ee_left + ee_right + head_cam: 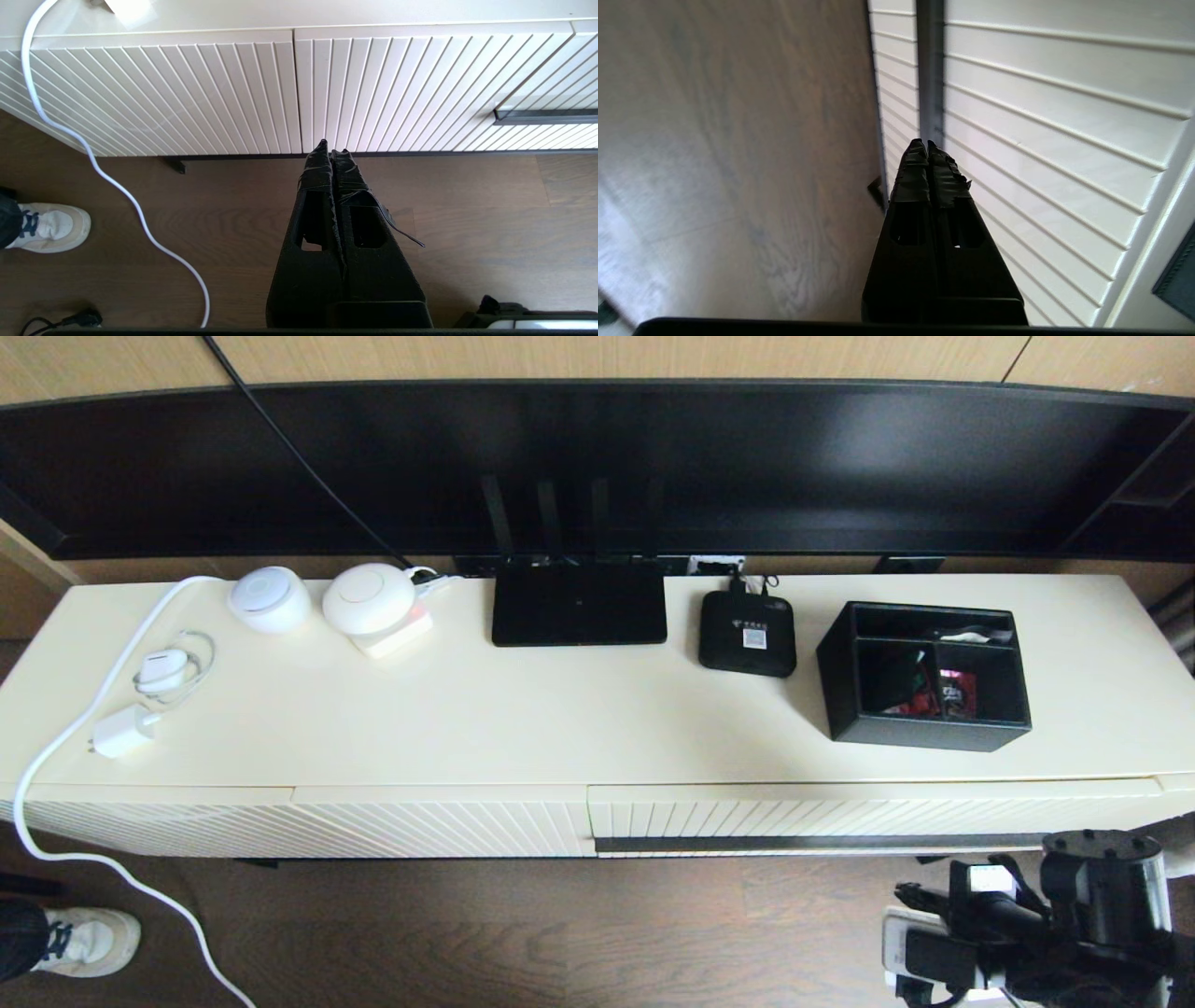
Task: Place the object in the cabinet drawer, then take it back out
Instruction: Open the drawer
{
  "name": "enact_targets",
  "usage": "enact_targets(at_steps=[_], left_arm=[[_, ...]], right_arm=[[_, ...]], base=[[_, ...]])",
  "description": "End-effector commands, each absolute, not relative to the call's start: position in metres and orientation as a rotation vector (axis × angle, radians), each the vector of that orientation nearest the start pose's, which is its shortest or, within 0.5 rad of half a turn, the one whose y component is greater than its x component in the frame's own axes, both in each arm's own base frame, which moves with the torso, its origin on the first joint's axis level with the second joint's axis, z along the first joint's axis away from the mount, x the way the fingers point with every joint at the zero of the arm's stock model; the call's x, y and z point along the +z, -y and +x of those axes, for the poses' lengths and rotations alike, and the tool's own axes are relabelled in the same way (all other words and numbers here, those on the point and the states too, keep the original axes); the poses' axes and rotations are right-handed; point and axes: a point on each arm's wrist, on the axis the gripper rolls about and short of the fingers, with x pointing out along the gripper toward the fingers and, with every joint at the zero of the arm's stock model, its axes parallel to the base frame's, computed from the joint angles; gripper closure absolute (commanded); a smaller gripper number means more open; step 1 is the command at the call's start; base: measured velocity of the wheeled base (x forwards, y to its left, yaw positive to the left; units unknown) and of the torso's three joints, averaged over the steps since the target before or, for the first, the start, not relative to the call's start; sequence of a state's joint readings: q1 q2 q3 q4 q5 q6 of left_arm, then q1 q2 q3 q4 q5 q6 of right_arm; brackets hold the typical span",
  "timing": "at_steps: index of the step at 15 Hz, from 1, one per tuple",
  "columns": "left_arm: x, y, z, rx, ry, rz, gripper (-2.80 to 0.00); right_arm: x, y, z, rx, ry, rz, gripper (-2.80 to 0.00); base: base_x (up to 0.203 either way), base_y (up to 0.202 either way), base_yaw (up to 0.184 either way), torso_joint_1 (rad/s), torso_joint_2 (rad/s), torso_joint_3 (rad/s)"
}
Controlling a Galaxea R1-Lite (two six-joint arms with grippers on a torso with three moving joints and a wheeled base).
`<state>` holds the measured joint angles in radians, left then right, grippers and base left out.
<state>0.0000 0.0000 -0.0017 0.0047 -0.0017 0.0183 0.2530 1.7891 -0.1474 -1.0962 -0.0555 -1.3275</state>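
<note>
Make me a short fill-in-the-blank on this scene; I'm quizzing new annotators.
1. The black organizer box has ____ compartments.
2. The cabinet drawer under the box is ____.
3. The router has ____ antennas.
4. The right gripper, near the drawer's dark handle strip, is ____.

Missing words: three; closed; four; shut

left end effector (332, 151): fingers together, parked low | right end effector (921, 143): fingers together, empty
</note>
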Motion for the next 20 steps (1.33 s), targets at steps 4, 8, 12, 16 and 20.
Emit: enact_targets(at_steps=[4, 8, 12, 16, 20], left_arm=[[0.076, 0.0, -0.023, -0.002, -0.003, 0.018, 0.0], [0.076, 0.0, -0.023, -0.002, -0.004, 0.018, 0.0], [0.075, 0.0, -0.023, -0.002, -0.005, 0.018, 0.0], [0.075, 0.0, -0.023, -0.002, -0.005, 0.018, 0.0], [0.075, 0.0, -0.023, -0.002, -0.005, 0.018, 0.0]], right_arm=[[0.048, -0.054, 0.212, 0.552, -0.353, -1.382, 0.0], [0.049, -0.055, 0.215, 0.55, -0.34, -1.382, -2.8], [0.047, -0.055, 0.214, 0.601, -0.326, -1.369, -2.8], [0.049, -0.052, 0.22, 0.627, -0.28, -1.412, -2.8], [0.039, -0.043, 0.224, 0.677, -0.311, -1.446, -2.8]], base=[[0.0, 0.0, 0.0, 0.0, 0.0, 0.0], [0.0, 0.0, 0.0, 0.0, 0.0, 0.0], [0.0, 0.0, 0.0, 0.0, 0.0, 0.0], [0.0, 0.0, 0.0, 0.0, 0.0, 0.0], [0.0, 0.0, 0.0, 0.0, 0.0, 0.0]])
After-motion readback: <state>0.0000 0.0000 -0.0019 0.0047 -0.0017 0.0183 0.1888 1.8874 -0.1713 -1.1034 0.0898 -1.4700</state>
